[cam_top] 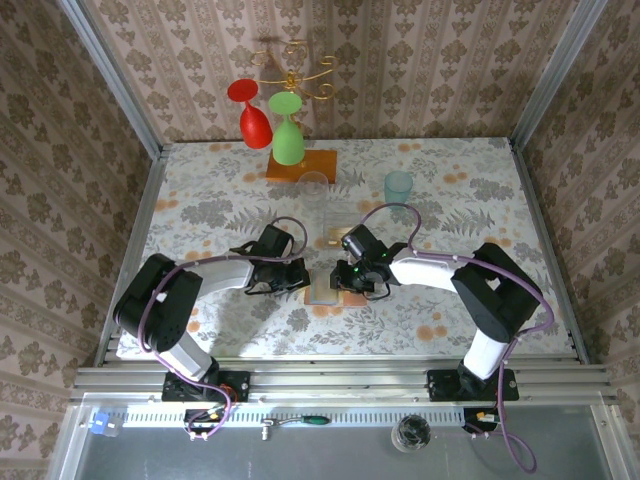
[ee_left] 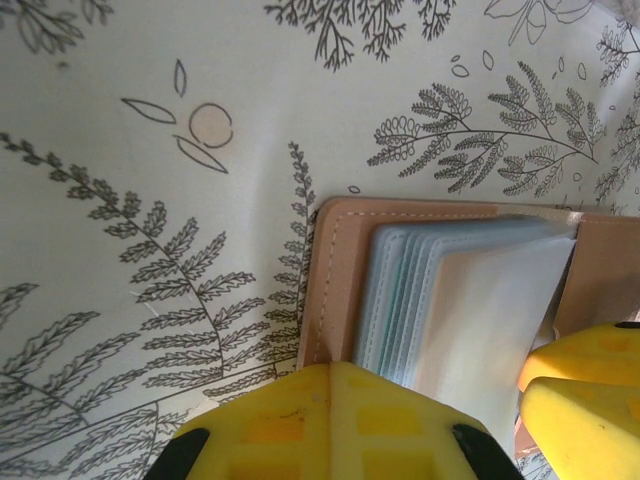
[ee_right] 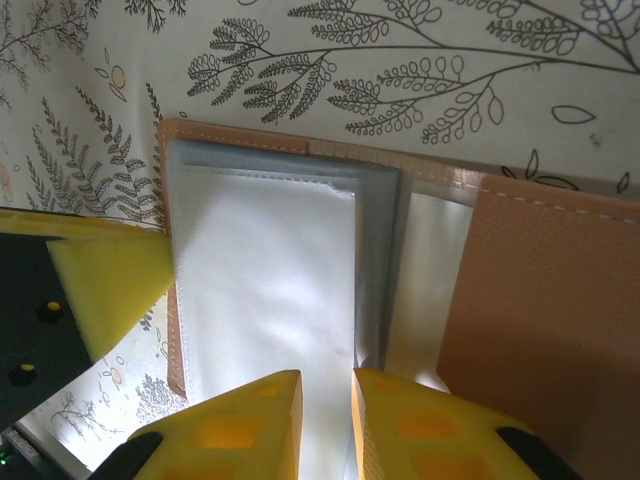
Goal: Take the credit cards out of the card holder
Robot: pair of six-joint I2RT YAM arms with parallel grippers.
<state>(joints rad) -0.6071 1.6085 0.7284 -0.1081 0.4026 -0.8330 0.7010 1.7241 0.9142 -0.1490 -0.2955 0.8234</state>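
The card holder lies open on the flowered tablecloth between my two grippers. Its salmon-brown cover frames a stack of grey-blue pockets, and a pale translucent pocket sheet lies on top. The credit cards are hidden inside the pockets. My left gripper is shut, its joined tips resting on the holder's left edge, also seen from above. My right gripper hovers over the pale sheet with its jaws a narrow gap apart and the sheet's flat face showing through that gap; from above it sits at the holder's right side.
At the back of the table, a rack on an orange wooden base holds a red glass and a green glass. A clear glass and a teal cup stand behind the holder.
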